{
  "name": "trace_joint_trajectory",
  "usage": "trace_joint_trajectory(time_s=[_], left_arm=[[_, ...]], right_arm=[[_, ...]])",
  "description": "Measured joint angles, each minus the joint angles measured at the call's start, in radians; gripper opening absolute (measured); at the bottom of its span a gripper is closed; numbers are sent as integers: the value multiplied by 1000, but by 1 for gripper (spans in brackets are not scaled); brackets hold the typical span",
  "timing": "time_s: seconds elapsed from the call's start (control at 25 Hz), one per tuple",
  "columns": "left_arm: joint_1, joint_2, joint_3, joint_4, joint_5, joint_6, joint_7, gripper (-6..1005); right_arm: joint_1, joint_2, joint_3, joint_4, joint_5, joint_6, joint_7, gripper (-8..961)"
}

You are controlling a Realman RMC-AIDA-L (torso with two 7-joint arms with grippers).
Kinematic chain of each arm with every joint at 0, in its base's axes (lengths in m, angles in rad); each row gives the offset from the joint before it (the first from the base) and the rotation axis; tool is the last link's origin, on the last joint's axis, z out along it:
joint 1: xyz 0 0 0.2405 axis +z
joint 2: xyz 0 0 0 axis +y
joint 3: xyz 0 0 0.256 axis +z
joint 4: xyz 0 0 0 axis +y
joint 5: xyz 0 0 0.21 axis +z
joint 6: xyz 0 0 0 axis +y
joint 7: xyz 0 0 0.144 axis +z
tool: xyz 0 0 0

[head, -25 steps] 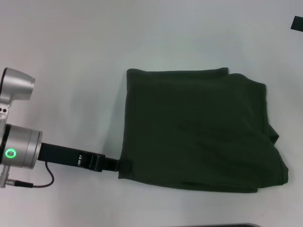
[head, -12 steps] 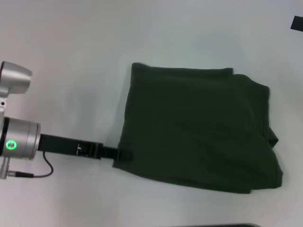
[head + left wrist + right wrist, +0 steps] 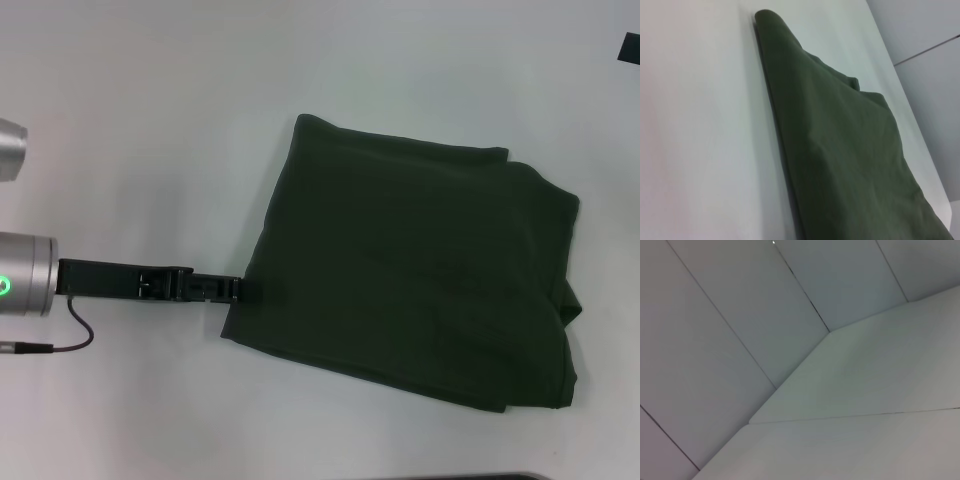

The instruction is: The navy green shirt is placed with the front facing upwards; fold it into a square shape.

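now we see the navy green shirt (image 3: 420,280) folded into a rough square, lying on the white table (image 3: 150,120) and filling the centre and right of the head view, turned a little so its lower left corner points toward the left edge of the frame. its top layer looks smooth, with extra folds of cloth showing along the right side. our left gripper (image 3: 245,290) reaches in from the left edge at mid-height, its black fingers opening at the shirt's left edge just above that lower left corner. in the left wrist view the shirt (image 3: 840,150) runs as a dark green slab across the table, its edge slightly raised. our right gripper shows in no view; its wrist camera shows only pale panels. a small dark object (image 3: 629,48) sits at the upper right edge of the head view.
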State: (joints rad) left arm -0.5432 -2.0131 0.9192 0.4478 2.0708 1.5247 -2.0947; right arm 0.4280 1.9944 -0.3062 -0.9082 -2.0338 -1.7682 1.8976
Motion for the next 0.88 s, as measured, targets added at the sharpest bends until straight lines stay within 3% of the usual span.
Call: trace_joint_trajectory(time_s=[0.2,0.44,0.68,0.88], left_arm=[[0,1,1,-1,17,-1,-3,788],[8,2,-51,14,24,-32,-2,923],[31,-25,-189,116,15,-38,48,919],[14,-52,-320,132,1,-29,132,916]], right_arm=[[-2,0,-2,0,3,2,0,898],[0,0,-5,0,4,3,0,899],[0,2,-5,1,4,3,-13,899],[13,12,-5,42,5,7,-84,899]])
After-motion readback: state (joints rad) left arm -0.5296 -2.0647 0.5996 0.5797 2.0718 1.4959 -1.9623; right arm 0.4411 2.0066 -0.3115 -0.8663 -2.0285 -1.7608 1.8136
